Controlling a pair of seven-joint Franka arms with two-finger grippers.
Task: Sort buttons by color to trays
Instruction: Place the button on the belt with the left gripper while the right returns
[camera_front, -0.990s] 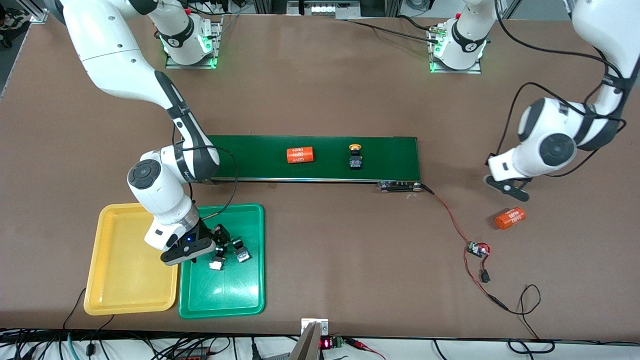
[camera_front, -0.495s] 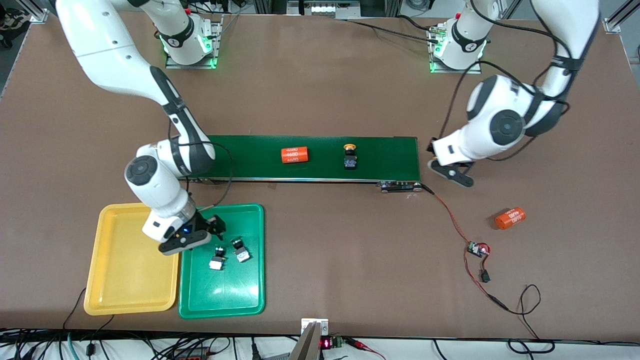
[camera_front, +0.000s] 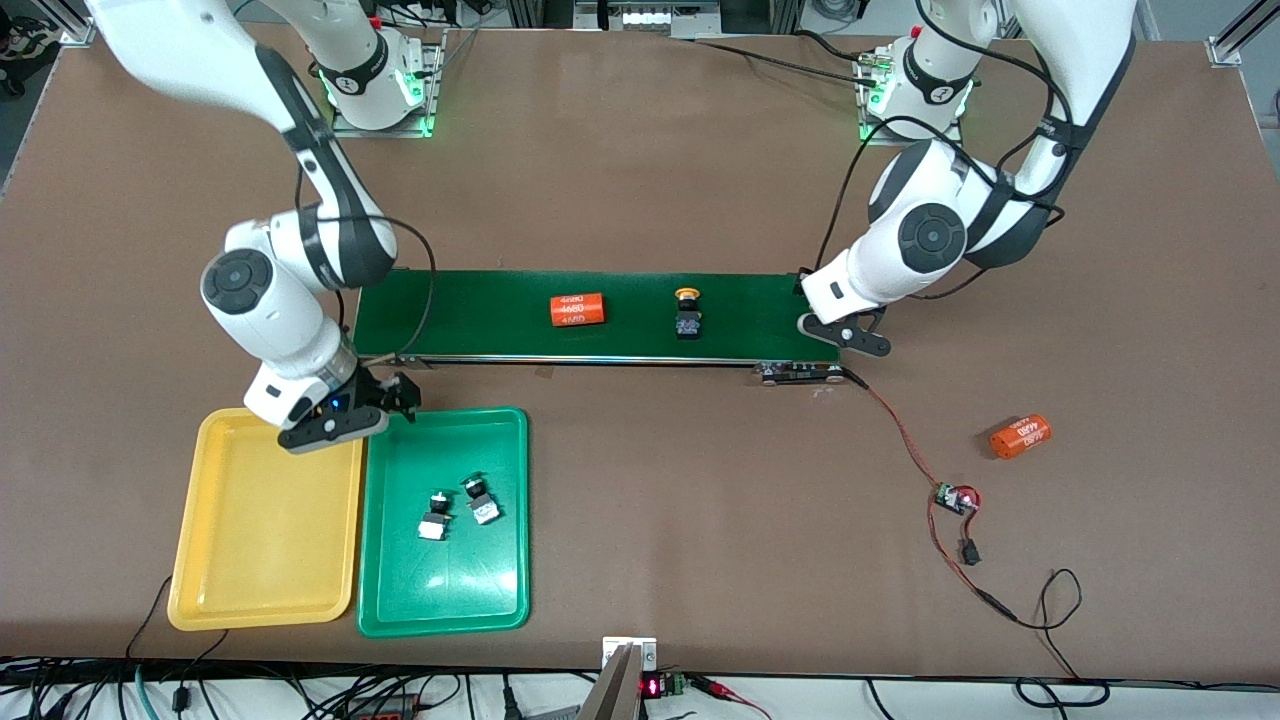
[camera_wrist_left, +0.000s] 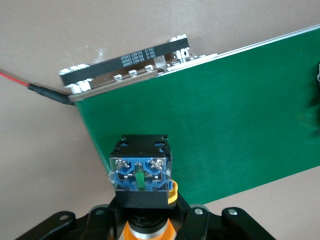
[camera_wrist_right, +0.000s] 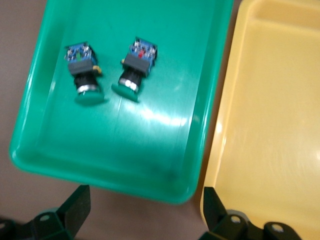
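Two green buttons (camera_front: 435, 515) (camera_front: 480, 500) lie on their sides in the green tray (camera_front: 450, 590); they also show in the right wrist view (camera_wrist_right: 82, 70) (camera_wrist_right: 136, 65). The yellow tray (camera_front: 260, 590) beside it holds nothing. One yellow-orange button (camera_front: 687, 312) lies on its side on the conveyor belt (camera_front: 480, 320). My right gripper (camera_front: 375, 400) is open and empty over the trays' belt-side edge. My left gripper (camera_front: 848, 335) is over the belt's end toward the left arm, shut on a yellow-orange button (camera_wrist_left: 140, 170), cap toward the wrist.
An orange cylinder with white print (camera_front: 577, 310) lies on the belt. A second one (camera_front: 1021, 437) lies on the table toward the left arm's end. A small circuit board with red wires (camera_front: 955, 498) lies near it. The belt's roller (camera_wrist_left: 125, 60) shows in the left wrist view.
My right gripper lifted out of the green tray toward the belt, leaving a green button there. My left arm swung to the belt's end. The belt's items drifted toward the right arm's end.
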